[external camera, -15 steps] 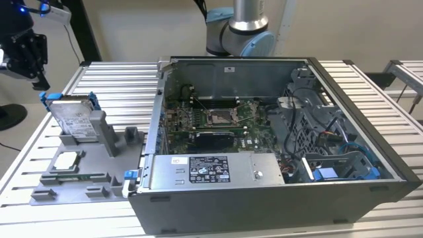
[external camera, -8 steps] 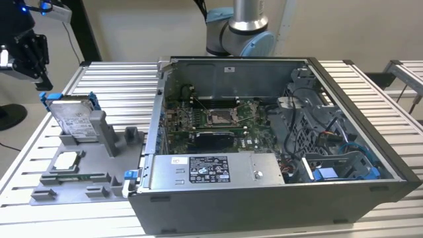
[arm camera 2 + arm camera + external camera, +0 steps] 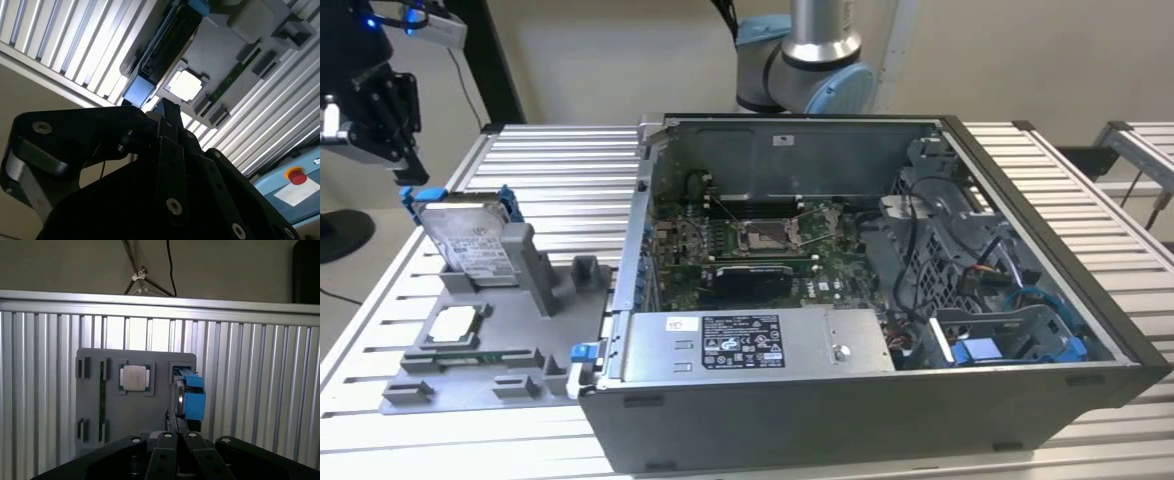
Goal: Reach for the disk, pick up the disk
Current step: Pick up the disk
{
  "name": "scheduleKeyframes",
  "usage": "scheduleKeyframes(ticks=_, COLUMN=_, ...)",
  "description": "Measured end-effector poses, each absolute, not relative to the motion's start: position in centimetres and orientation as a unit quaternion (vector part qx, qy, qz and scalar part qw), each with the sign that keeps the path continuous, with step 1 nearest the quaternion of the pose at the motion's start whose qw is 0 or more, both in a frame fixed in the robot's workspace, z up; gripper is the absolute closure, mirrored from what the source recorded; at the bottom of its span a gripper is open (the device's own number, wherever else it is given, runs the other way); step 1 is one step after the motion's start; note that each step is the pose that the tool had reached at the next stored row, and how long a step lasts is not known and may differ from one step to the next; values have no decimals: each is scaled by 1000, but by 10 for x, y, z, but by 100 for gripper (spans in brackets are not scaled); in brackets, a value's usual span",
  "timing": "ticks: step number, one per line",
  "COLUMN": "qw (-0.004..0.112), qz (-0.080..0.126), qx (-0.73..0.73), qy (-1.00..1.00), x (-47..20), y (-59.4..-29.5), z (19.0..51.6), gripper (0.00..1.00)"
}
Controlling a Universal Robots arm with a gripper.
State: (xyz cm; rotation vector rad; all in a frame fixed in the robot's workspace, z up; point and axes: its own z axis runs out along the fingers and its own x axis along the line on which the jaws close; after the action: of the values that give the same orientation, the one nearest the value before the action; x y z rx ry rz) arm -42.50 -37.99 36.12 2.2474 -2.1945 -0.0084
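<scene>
The disk (image 3: 464,240) is a flat silver drive with a white label and blue rails. It stands on edge, leaning, in a slot of the grey holder (image 3: 467,350) at the exterior view's left. My black gripper (image 3: 398,150) hangs above and just to the left of it, apart from it, fingers shut with nothing between them. In both wrist views the disk (image 3: 190,396) (image 3: 150,65) shows edge-on with its blue end toward the gripper (image 3: 176,420) (image 3: 167,106), a short gap between them.
A small square silver chip (image 3: 134,377) lies in the holder beside the disk. An open computer case (image 3: 854,290) fills the middle of the slatted metal table (image 3: 547,170). A red button (image 3: 298,176) sits on a blue unit beyond the table.
</scene>
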Motion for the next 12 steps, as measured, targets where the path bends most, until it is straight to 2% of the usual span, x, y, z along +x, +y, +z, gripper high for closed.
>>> scheduleKeyframes(ticks=6, qw=0, qz=-3, qx=715, qy=-699, x=-425, y=-380, z=361, gripper=100)
scheduleKeyframes(ticks=7, qw=0, qz=-3, qx=715, qy=-699, x=-425, y=-380, z=361, gripper=0)
scheduleKeyframes(ticks=12, qw=0, qz=-3, qx=715, qy=-699, x=-425, y=-380, z=361, gripper=0)
